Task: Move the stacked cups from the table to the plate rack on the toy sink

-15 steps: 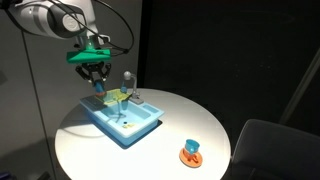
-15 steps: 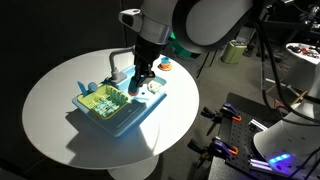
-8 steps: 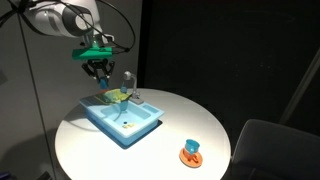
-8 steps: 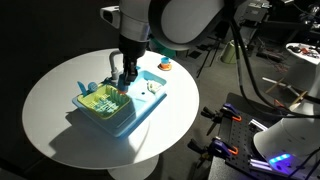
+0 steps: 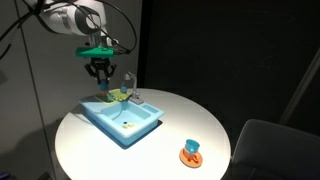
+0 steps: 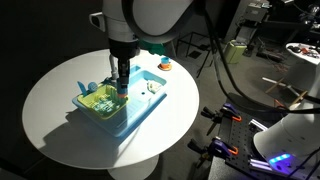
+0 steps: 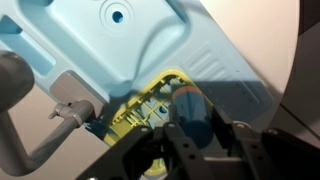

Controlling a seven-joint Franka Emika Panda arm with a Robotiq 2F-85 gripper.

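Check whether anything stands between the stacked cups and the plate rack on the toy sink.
Nothing visible does. In the wrist view the blue and orange stacked cups are directly at the yellow plate rack, held between the gripper's jaws. Whether they already rest on it cannot be told.
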